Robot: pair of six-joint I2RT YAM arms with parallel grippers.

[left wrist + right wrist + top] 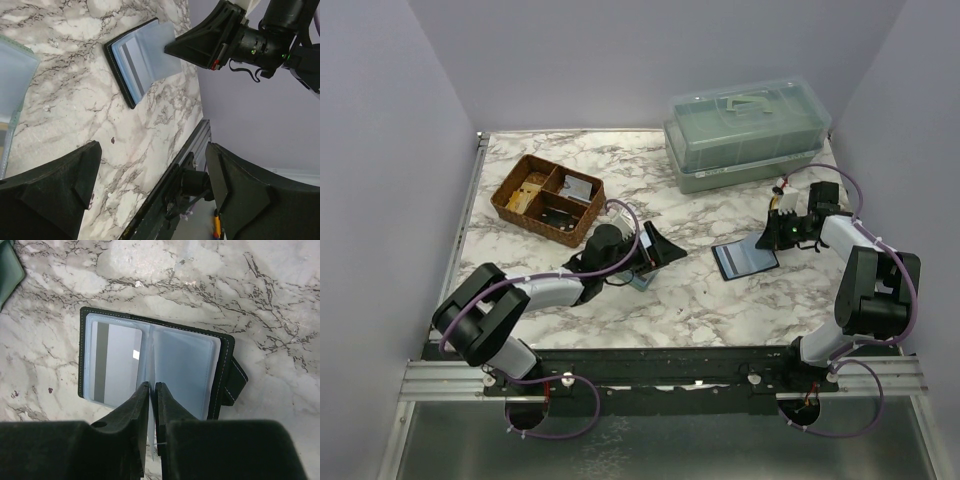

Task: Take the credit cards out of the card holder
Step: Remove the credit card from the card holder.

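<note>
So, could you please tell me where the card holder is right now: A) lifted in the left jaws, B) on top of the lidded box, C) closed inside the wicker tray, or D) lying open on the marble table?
D: the card holder lies spread open on the marble table, its clear sleeves facing up.

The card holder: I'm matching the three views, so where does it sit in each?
Top external: the card holder lies open, right of centre.
Left wrist: upper middle.
Right wrist: centre of the picture.
Shared landmark: the right gripper, at the holder's edge in the left wrist view and the right wrist view.
</note>
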